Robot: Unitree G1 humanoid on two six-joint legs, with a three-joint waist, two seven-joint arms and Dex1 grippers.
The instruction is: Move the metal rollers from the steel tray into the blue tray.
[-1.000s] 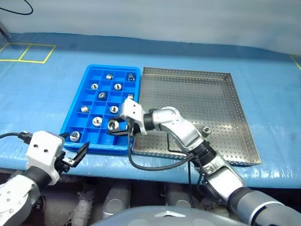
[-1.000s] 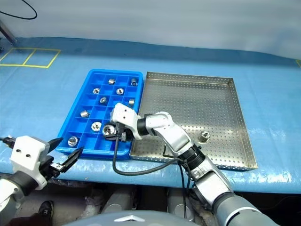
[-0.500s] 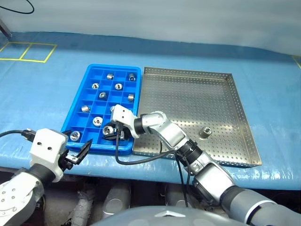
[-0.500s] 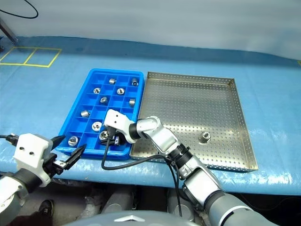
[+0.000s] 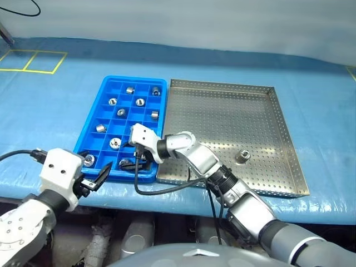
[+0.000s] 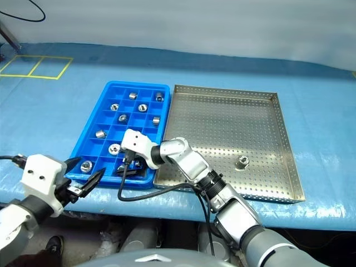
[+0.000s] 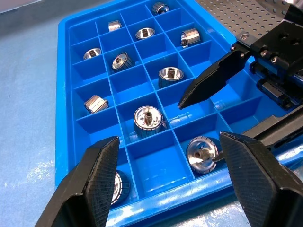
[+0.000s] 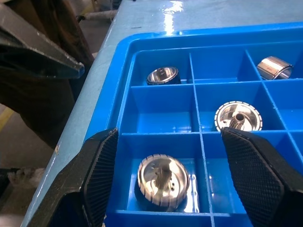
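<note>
The blue tray (image 5: 133,78) lies left of the steel tray (image 5: 222,85), rim to rim. Several metal rollers (image 7: 148,120) sit one to a compartment in the blue tray. A single roller (image 5: 242,156) stands on the steel tray's perforated floor, near its front right. My right gripper (image 5: 131,163) reaches across from the right and hangs open over the blue tray's near row. A roller (image 8: 161,177) lies in the compartment below it, free of both fingers. My left gripper (image 5: 94,181) is open and holds nothing, just off the blue tray's near left corner.
Both trays rest on a blue table cover, close to its front edge (image 5: 167,200). A black cable (image 5: 167,189) loops from my right wrist over that edge. Yellow tape lines (image 5: 33,61) mark the far left of the table.
My right gripper has gone from shut to open over the blue tray's near row, and a roller lies in the compartment under it. The left gripper stays open in place.
</note>
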